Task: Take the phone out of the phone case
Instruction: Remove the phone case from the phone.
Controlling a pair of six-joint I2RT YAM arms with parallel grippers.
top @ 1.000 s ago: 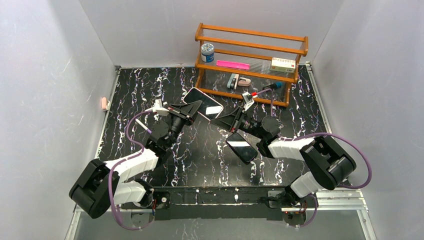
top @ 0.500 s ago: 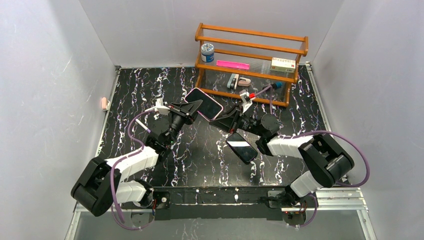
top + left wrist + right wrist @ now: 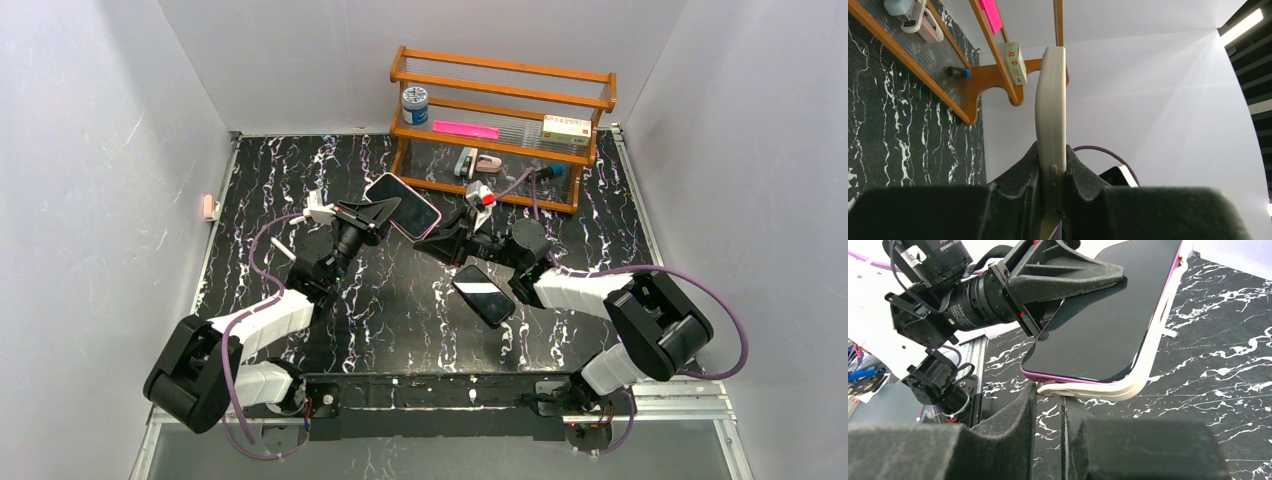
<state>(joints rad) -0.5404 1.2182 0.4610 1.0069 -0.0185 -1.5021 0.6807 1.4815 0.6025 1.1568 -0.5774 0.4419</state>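
Phone [image 3: 402, 206]: on the top camera I log it raised off the worktop [image 3: 300, 170], screen up and tilted, near the front of the wooden rack [image 3: 500, 75]. The left hand [image 3: 385, 212] has it by its near-left end. The right hand [image 3: 428, 241] points at its near corner from the other side. Second phone [image 3: 484, 295]: flat on the worktop, just below the right hand, touching neither hand.

Left wrist camera: phone case [image 3: 1050, 100], cream, seen edge-on and upright, side buttons showing. The left hand is clamped on it, one finger on each broad face. The rack is behind, upper left.

Right wrist camera: the phone screen is dark with a purple rim. The cream case stands off that rim along the lower edge and corner, and the phone sits in the rest of it. A left-hand finger [image 3: 1063, 275] presses on the glass. The right hand's fingers [image 3: 1013, 415] stand close together with a thin gap between, the loose case corner right at their tips; I cannot tell whether they grip it
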